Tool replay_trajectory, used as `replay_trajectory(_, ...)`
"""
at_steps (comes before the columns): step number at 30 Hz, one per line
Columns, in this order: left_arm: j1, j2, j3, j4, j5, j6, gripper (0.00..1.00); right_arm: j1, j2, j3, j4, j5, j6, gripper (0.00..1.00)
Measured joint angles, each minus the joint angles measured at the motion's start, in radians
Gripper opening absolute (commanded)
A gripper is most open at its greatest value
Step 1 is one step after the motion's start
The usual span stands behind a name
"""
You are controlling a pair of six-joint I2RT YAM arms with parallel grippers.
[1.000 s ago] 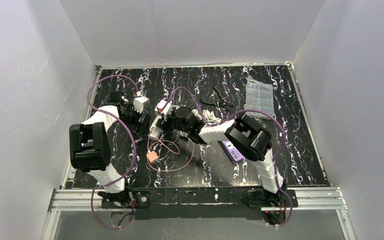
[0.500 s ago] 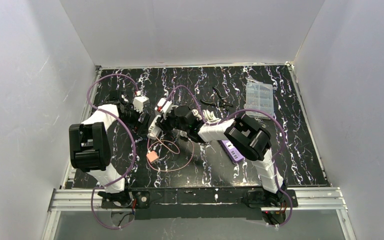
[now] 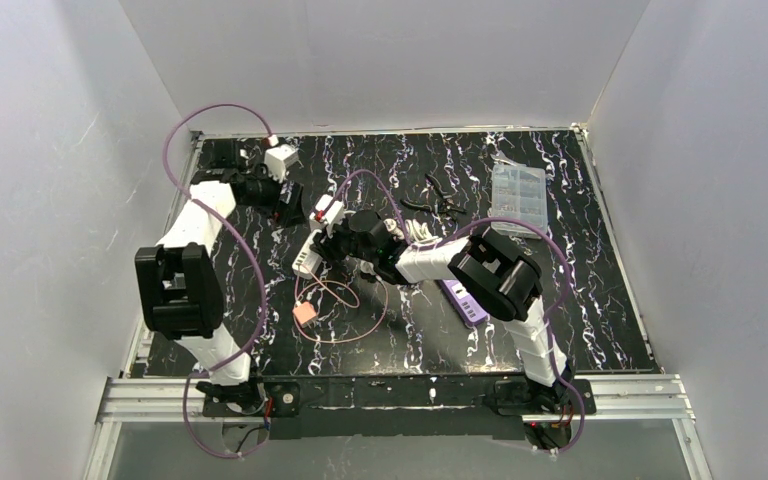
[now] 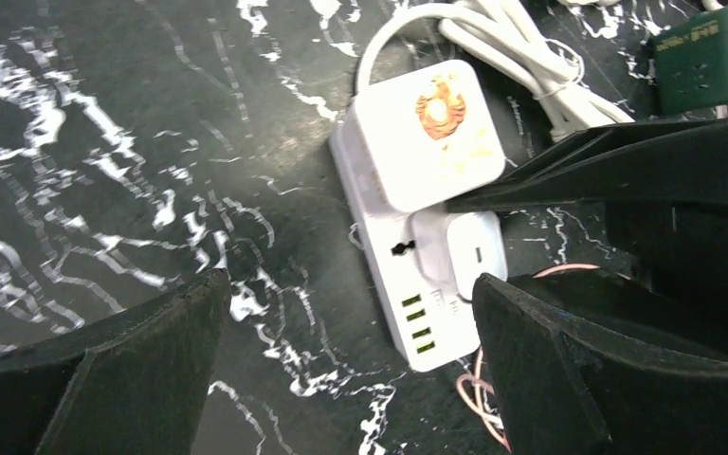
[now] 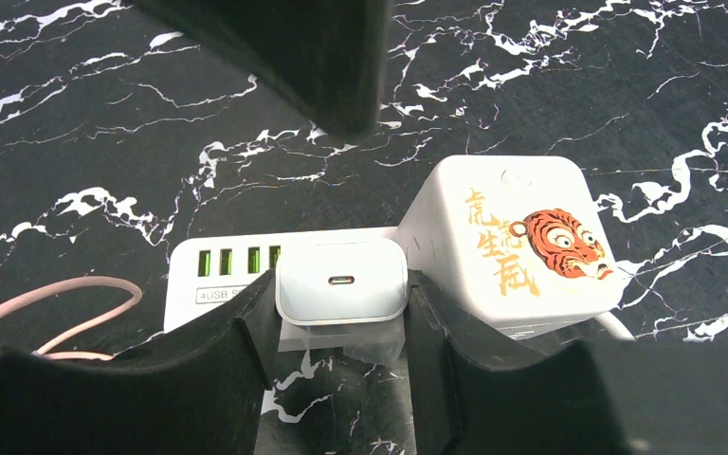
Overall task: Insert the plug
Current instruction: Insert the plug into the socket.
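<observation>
A white power strip [image 3: 305,258] lies left of centre on the black marbled table. A white cube adapter with a tiger print [image 5: 512,242] is plugged into it. A small white USB-C charger plug [image 5: 341,280] stands on the strip's face [image 5: 227,270] between the cube and the green USB ports. My right gripper [image 5: 341,305] is shut on this plug, one finger on each side. It also shows in the left wrist view [image 4: 464,251]. My left gripper [image 4: 349,284] is open and empty, hovering above and behind the strip [image 4: 408,303], at the far left in the top view [image 3: 285,198].
A pink cable loop [image 3: 345,300] with an orange block [image 3: 303,313] lies in front of the strip. A coiled white cord [image 3: 418,232], black pliers [image 3: 435,207], a clear organizer box [image 3: 517,195] and a purple bar [image 3: 463,300] lie to the right.
My left arm has pulled away from the power strip toward the far left corner. The right gripper has stayed on the plug at the strip.
</observation>
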Motion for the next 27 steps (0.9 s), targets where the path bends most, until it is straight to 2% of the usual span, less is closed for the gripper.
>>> replay_trajectory(10,-0.063,0.071,-0.025,-0.037,0.035,0.013,0.98,0.0,0.0,0.0,0.0,0.007,0.008,0.03)
replay_trajectory(19,-0.111,0.071,-0.056,0.014,-0.048,0.034,0.98,0.0,0.0,0.0,0.0,0.016,0.024,0.07)
replay_trajectory(27,-0.111,0.052,-0.082,0.045,-0.063,0.018,0.98,0.0,0.0,0.0,0.0,0.016,0.03,0.07)
